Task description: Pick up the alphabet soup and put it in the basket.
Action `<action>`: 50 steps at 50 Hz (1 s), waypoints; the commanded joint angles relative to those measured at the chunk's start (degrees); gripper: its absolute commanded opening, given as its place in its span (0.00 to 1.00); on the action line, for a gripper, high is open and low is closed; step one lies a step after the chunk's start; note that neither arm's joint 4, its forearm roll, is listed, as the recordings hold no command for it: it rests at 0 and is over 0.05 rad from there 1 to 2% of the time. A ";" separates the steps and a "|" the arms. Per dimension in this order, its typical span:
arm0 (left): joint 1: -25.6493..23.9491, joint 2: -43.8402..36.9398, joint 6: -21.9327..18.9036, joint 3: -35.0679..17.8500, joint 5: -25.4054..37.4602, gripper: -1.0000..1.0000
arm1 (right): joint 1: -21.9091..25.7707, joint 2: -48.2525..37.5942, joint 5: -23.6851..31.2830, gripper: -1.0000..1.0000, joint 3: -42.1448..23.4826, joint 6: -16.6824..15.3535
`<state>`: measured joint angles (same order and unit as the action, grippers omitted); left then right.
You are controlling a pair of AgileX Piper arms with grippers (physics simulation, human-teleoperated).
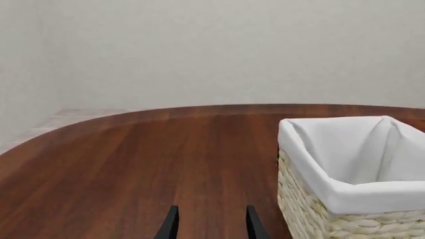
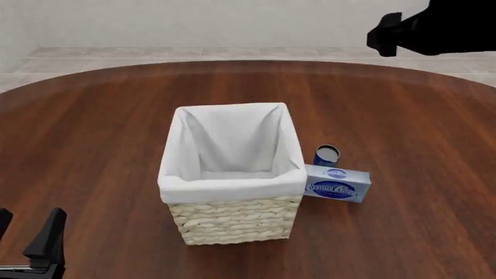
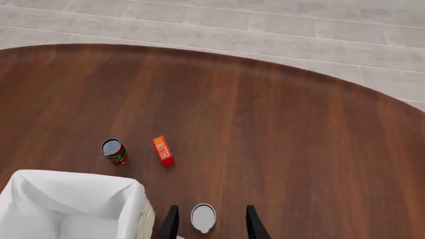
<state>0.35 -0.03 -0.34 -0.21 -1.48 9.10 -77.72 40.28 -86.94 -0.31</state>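
While it stands upright on the dark wooden tabletop [image 2: 403,116], the alphabet soup [image 2: 326,155] sits just beside the right-hand wall of the basket [image 2: 232,224], its grey metal top facing up and its blue label partly hidden. A blue-and-white cream cheese box [image 2: 337,183] lies just in front of the can in the front view, one end close against the basket's near right corner; whether box and can touch cannot be told. In the right wrist view the can's round top [image 3: 203,217] shows between the two dark fingers of the right pincer [image 3: 211,224], which are spread apart with nothing held and are lifted well above the tabletop. In the front view, only a black part of the right arm [image 2: 434,26] shows at the upper right corner.

The basket, woven straw with a white cloth lining [image 2: 232,145] folded over its rim, stands near the middle of the tabletop and holds nothing visible.

The right wrist view also shows a small can with a red and green label [image 3: 113,151] and a small red box [image 3: 162,150] standing near each other, beyond the basket's corner [image 3: 133,194].

The left pincer [image 2: 23,241] hangs at the near left edge of the front view, well apart from the basket. In the left wrist view its fingers [image 1: 170,224] are parted over bare wood, with the basket [image 1: 345,219] off to one side.
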 commanded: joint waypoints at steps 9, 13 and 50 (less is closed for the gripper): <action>0.31 0.01 -0.17 0.01 -0.25 1.00 | -0.46 -3.97 -1.52 1.00 0.12 0.55; 0.40 0.01 -0.14 0.01 -0.31 1.00 | -0.43 -4.54 -1.70 1.00 -0.12 0.46; 0.81 0.01 -0.22 0.01 -0.26 1.00 | 0.83 -12.61 -1.64 1.00 -2.93 3.00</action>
<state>0.99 -0.03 -0.58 -0.20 -1.75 10.04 -88.41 38.68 -89.32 2.43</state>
